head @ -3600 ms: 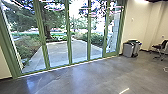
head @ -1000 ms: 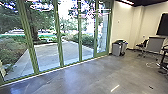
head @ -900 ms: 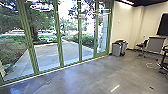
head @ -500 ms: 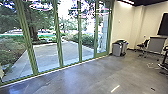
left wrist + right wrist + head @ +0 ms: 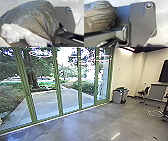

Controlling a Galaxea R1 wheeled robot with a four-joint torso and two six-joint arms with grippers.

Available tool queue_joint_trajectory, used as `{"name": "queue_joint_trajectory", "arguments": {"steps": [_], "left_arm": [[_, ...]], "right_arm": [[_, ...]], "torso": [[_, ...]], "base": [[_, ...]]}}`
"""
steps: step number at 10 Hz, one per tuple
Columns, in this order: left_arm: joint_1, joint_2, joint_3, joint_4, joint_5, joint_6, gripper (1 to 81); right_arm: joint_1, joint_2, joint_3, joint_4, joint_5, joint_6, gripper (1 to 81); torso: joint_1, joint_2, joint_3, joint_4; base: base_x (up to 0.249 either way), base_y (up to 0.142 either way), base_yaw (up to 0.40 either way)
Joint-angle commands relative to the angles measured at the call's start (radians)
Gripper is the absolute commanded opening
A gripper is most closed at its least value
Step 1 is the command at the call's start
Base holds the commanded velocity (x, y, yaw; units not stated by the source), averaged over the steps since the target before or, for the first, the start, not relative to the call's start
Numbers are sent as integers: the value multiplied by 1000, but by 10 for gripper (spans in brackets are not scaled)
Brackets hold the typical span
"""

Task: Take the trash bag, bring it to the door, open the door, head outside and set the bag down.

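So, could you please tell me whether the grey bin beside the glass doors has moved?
No, the grey bin still stands just right of the green frame; the camera has moved.

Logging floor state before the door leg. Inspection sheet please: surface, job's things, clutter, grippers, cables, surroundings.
Surface: smooth grey floor, light streaks reflected on it.
Job's things: dark trash bag close to the robot, pale see-through plastic bunched against it; green-framed glass panels look shut, door leaf among them not identifiable.
Clutter: small dark item on the floor, too blurred to name.
Grippers: cannot tell open or shut, either side.
Cables: white cable loose on the floor; thin dark line beside the robot, possibly a cable.
Surroundings: grey bins by the wall, chair beyond; paving outside.
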Motion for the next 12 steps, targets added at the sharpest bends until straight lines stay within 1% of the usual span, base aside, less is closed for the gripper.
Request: {"name": "queue_joint_trajectory", "arguments": {"steps": [1, 4, 12], "left_arm": [[-73, -2, 1, 6, 58, 8, 10], [-73, -2, 1, 6, 58, 8, 10], [-73, -2, 1, 5, 58, 8, 10]], "right_arm": [[57, -3, 1, -5, -54, -2, 811], [57, -1, 1, -5, -54, -2, 811], [57, -1, 1, -5, -54, -2, 811]], "torso": [[0, 0, 0, 0], [0, 0, 0, 0], [0, 0, 0, 0]], "base": [[115, 0, 0], [115, 0, 0], [115, -69, 0]]}}
